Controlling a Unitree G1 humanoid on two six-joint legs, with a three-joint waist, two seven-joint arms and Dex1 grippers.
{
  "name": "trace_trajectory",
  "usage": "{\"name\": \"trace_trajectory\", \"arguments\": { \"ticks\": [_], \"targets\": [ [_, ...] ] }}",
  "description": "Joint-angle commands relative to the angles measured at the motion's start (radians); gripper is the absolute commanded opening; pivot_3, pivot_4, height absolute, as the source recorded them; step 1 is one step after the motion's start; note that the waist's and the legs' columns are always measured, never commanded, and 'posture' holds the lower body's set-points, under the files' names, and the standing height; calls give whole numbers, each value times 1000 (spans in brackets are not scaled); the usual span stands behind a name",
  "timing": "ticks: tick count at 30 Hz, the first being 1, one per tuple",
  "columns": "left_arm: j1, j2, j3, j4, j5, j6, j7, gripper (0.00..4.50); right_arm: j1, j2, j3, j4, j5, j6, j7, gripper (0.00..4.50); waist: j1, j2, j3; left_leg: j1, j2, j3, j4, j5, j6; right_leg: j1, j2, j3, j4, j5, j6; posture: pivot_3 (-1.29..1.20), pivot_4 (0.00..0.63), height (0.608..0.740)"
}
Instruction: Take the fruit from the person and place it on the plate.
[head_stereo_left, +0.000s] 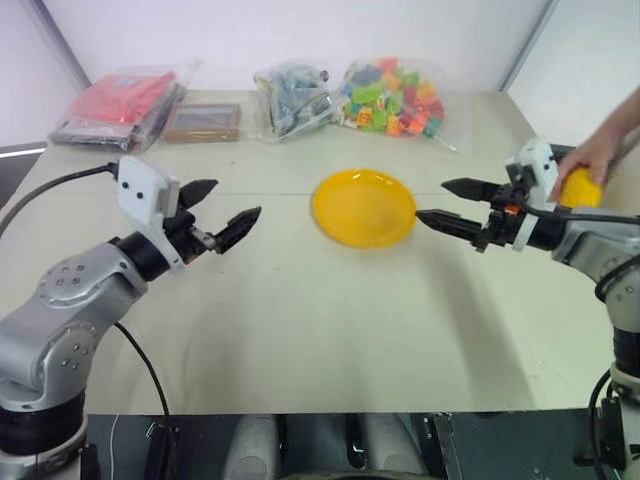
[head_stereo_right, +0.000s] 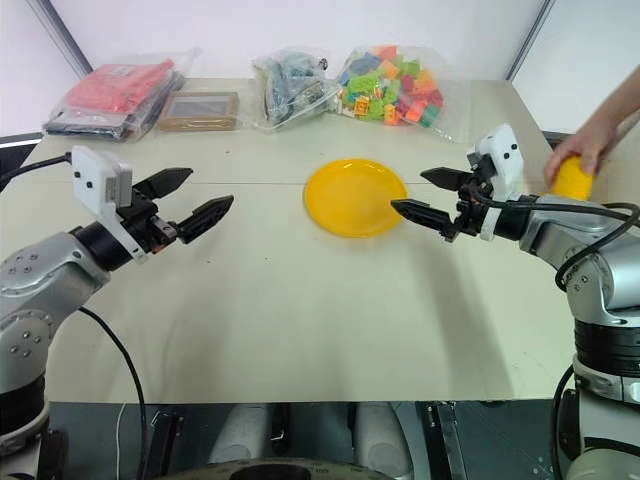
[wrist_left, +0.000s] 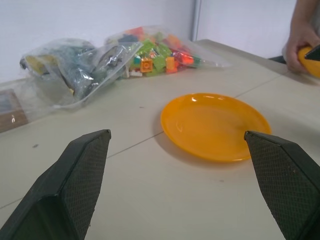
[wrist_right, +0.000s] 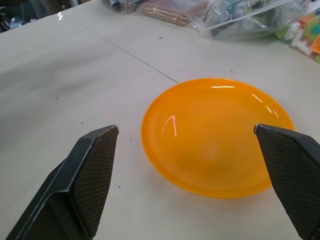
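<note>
While the small, smooth, oblong yellow-orange fruit (head_stereo_right: 572, 178) is held in the person's hand (head_stereo_right: 578, 148) just behind the right claw (head_stereo_right: 425, 193), beyond its wrist, nothing of the task can be counted as done. The handover has not been made, and the round, shallow, glossy bright yellow plastic plate (head_stereo_right: 355, 196) lies bare just ahead of that claw's tips. The right claw is seen with its two black fingers spread apart and nothing between them. The left claw (head_stereo_left: 224, 210) is likewise spread wide and empty, hovering over the pale matte counter (head_stereo_left: 300, 320), with the plate well ahead of it. Checkered, rubbery pads (wrist_right: 95, 175) are shown on the wedge-shaped fingers. Taking the fruit and setting it down are both judged to be left.
</note>
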Motion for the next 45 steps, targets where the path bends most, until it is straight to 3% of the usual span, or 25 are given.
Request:
{"name": "trace_trajectory", "arguments": {
  "ticks": [1, 45],
  "targets": [
    [-16, 7, 13, -7, 5, -29, -11, 4500, 2, -22, -49, -27, 5, -19, 2, 4436, 0, 0, 0, 0, 0, 0, 0, 0, 0, 0, 0, 0, 0, 0, 0, 0, 150, 731],
    [-59, -10, -17, 23, 54, -50, -12, 4500, -4, -9, -31, -23, 0, -43, -18, 4436, 0, 0, 0, 0, 0, 0, 0, 0, 0, 0, 0, 0, 0, 0, 0, 0, 150, 731]
  ]
}}
